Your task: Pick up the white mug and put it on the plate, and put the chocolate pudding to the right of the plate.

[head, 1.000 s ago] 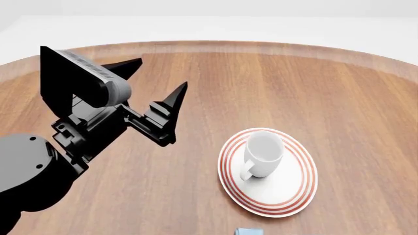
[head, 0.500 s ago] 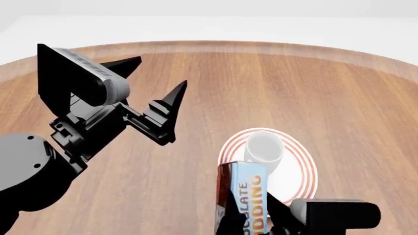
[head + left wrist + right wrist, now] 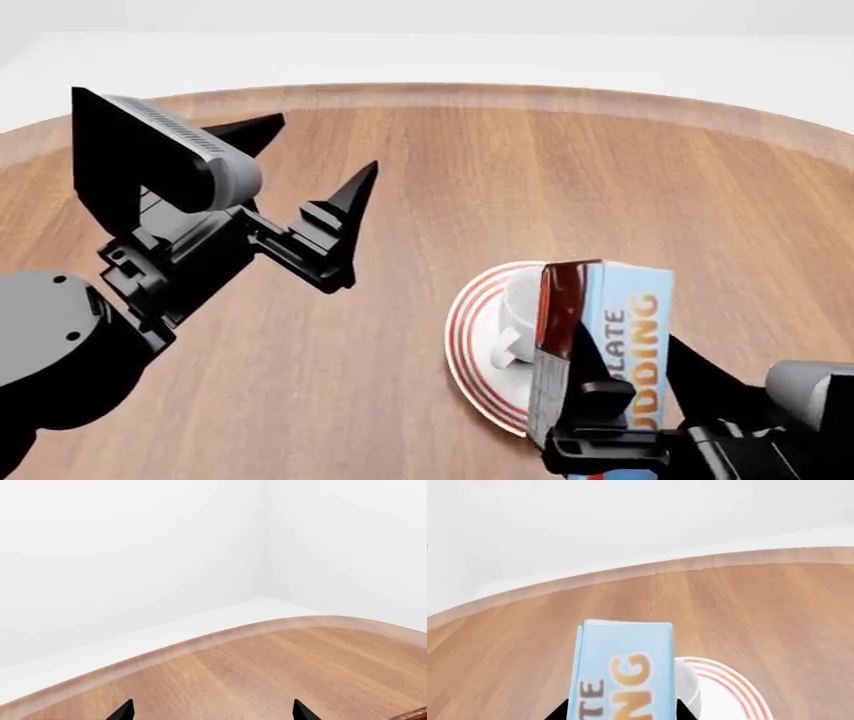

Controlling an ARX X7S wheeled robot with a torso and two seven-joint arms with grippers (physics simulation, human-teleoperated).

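Observation:
The white mug (image 3: 514,312) stands on the red-ringed plate (image 3: 463,330), its handle toward me; the carton hides most of both. The chocolate pudding (image 3: 611,335), light blue with orange lettering and a dark brown side, is held upright above the plate's right half. My right gripper (image 3: 638,395) is shut on its lower part. In the right wrist view the pudding (image 3: 624,665) fills the space between the right gripper's (image 3: 622,712) fingers, with the mug (image 3: 689,690) and plate (image 3: 740,690) behind it. My left gripper (image 3: 320,150) hovers open and empty, left of the plate. The left wrist view shows the left gripper (image 3: 211,712) open over bare wood.
The round wooden table (image 3: 441,150) has a raised rim (image 3: 441,95) at the far side. White floor and walls lie beyond it. In the left wrist view the table rim (image 3: 200,642) curves across in front of a white corner.
My right gripper came up from the near edge with the pudding and moved right, in front of the plate and mug. The left arm has barely shifted.

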